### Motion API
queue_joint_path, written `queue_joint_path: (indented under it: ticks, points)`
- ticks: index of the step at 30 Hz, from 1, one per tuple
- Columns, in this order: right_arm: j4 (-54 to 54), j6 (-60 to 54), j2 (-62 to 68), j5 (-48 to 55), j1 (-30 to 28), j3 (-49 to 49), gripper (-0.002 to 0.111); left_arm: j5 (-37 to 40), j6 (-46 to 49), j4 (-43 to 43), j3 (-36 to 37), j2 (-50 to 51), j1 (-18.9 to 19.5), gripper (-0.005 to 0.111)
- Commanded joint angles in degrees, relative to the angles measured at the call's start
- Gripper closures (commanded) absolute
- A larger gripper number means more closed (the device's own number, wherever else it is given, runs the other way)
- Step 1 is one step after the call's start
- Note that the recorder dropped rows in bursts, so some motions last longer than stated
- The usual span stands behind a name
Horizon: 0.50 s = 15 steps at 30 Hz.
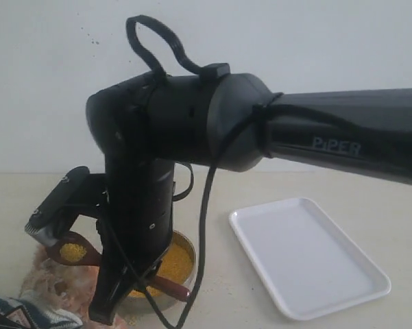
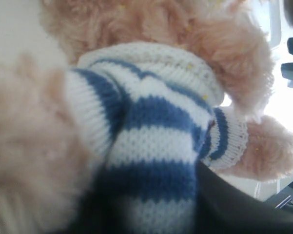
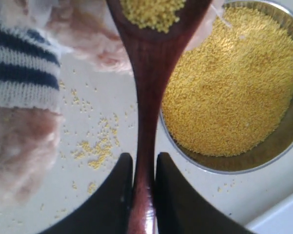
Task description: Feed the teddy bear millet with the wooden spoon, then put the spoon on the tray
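By teddy bear point(image 3: 19, 63), right pincer point(image 3: 143, 160) clamps wooden spoon point(image 3: 148, 73) handle, jaws nrly closed, millet point(image 3: 151, 12) aboard.

Dark reddish-brown wooden spoon point(image 3: 148, 97) heaped with yellow millet point(image 3: 153, 12) over fuzzy tan striped-shirted teddy bear point(image 1: 55, 284); flat white rectangular tray point(image 1: 308, 257) well apart.

Robot test bench, most likely in a lab.

Standing here, I see a bare white wall point(image 1: 295, 41) running from nine to three o'clock above a plain pale tabletop point(image 1: 370, 205). A black arm point(image 1: 343, 137) lettered "PiPER" reaches in from three o'clock with a cable point(image 1: 204, 226) hanging off it. The rest reads as props: a white tray point(image 1: 308, 253) at four o'clock, a steel bowl point(image 3: 275, 146) of millet point(image 3: 234, 83) at seven, a wooden spoon point(image 3: 148, 97), a teddy bear point(image 2: 156, 131) in a striped jumper, and stray grains point(image 3: 95, 148) on the table. Little of the room beyond shows.
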Motion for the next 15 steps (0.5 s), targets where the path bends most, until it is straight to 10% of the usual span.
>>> queue_joint_path:
  ticks: [1, 15]
  points:
    - [-10.16, 3.65, 0.14, -1.16, 2.4, -0.32, 0.109, 1.17, 0.37, -0.75, 0.23, -0.37, 0.07, 0.103]
    - [-28.08, 10.7, 2.65, -1.93, 9.08, -0.32, 0.109, 1.17, 0.61, -0.74, 0.23, -0.37, 0.07, 0.103]
